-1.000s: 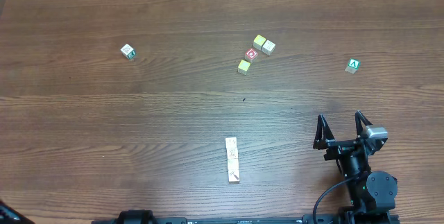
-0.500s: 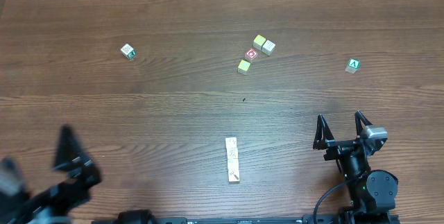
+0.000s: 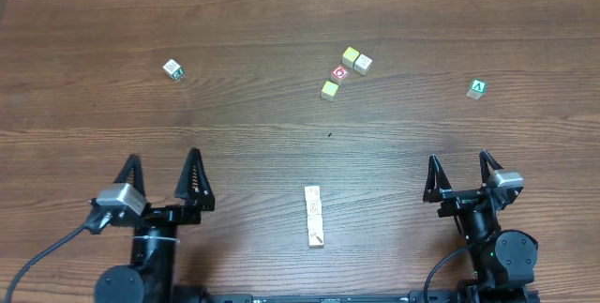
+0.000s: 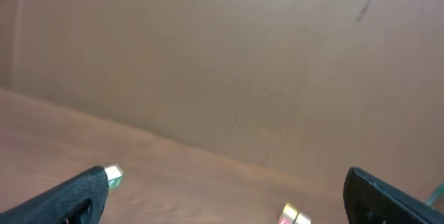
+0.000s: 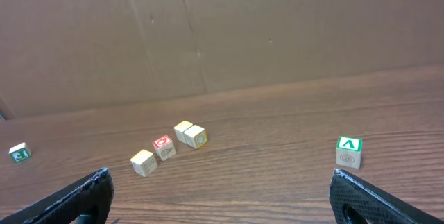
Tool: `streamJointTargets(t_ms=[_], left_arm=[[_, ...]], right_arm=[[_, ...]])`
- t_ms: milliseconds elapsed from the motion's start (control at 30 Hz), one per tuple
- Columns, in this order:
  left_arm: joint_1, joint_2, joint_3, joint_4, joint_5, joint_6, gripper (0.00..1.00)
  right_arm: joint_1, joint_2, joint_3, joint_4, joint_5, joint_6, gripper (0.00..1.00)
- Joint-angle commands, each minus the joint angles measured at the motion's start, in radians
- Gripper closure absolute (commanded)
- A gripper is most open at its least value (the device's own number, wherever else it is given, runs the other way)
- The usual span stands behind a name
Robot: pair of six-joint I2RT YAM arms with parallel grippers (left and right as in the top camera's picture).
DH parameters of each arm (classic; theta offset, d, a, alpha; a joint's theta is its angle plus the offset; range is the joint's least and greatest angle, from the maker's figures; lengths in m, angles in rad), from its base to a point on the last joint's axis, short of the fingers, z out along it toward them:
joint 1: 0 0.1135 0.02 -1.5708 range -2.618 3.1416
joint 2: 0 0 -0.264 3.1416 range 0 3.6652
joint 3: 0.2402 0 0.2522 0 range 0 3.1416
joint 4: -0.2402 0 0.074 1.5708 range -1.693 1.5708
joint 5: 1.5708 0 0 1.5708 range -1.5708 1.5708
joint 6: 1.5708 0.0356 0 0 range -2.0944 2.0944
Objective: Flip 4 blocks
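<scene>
Both arms sit back at the near edge of the worktop (image 3: 94, 134), one toward each near corner. The left fingers (image 3: 191, 179) are spread wide with nothing between them. The right fingers (image 3: 430, 181) stand just as far apart and are also empty. Neither pair touches a block.

The blocks lie well beyond the arms, in the far half of the worktop. A white block with a green mark (image 3: 172, 68) sits alone toward the far left corner. Right of centre there is a small cluster. A pale yellow block (image 3: 351, 56) has a cream block (image 3: 363, 63) right against its right side. A yellowish block (image 3: 330, 89) lies a little nearer and further left. Between that one and the pair sits a red-ringed cube (image 3: 340, 73), just beside all three.

Further toward the right edge, apart from the cluster, stands a green cube with a white A (image 3: 477, 88). Close to the near edge, about midway between the arms, lies a pale strip (image 3: 314, 216) with small marks, its length pointing at the far edge. I cannot tell whether it is one piece or several cubes in a row. A brown cardboard wall (image 5: 208, 30) rises behind the far edge.
</scene>
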Motion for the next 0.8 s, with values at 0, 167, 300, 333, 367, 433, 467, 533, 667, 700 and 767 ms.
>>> streamJointTargets(t_ms=[0,167,300,333,367,433,467,533,667,700,767], left_arm=[[-0.003,-0.048,-0.121,0.144,0.03,-0.044,0.0],[-0.006,-0.055,-0.255,0.367,0.03,-0.045,0.0],[-0.035,-0.095,-0.351,0.456,0.014,-0.044,0.0],[-0.041,-0.109,-0.362,0.454,0.006,-0.044,0.0],[-0.045,-0.108,-0.37,0.465,0.002,-0.044,0.0],[-0.047,-0.107,-0.38,0.459,-0.005,-0.044,0.0],[-0.047,-0.107,-0.385,0.458,-0.005,-0.043,0.0],[-0.047,-0.107,-0.396,0.448,-0.014,-0.044,0.0],[-0.047,-0.107,-0.417,0.426,-0.016,-0.043,0.0],[-0.047,-0.107,-0.417,0.415,-0.021,-0.043,0.0],[-0.047,-0.107,-0.417,0.375,-0.023,-0.017,0.0]], right_arm=[[-0.005,-0.011,-0.011,0.004,-0.006,-0.005,0.0],[-0.005,-0.011,-0.011,0.004,-0.006,-0.005,0.0],[-0.005,-0.011,-0.011,0.004,-0.006,-0.005,0.0],[-0.005,-0.011,-0.011,0.004,-0.006,-0.005,0.0],[-0.005,-0.011,-0.011,0.004,-0.006,-0.005,0.0],[-0.005,-0.011,-0.011,0.004,-0.006,-0.005,0.0],[-0.005,-0.011,-0.011,0.004,-0.005,-0.005,0.0],[-0.005,-0.011,-0.011,0.004,-0.005,-0.005,0.0],[-0.005,-0.011,-0.011,0.004,-0.006,-0.005,0.0],[-0.005,-0.011,-0.011,0.004,-0.006,-0.005,0.0],[-0.005,-0.011,-0.011,0.004,-0.006,-0.005,0.0]])
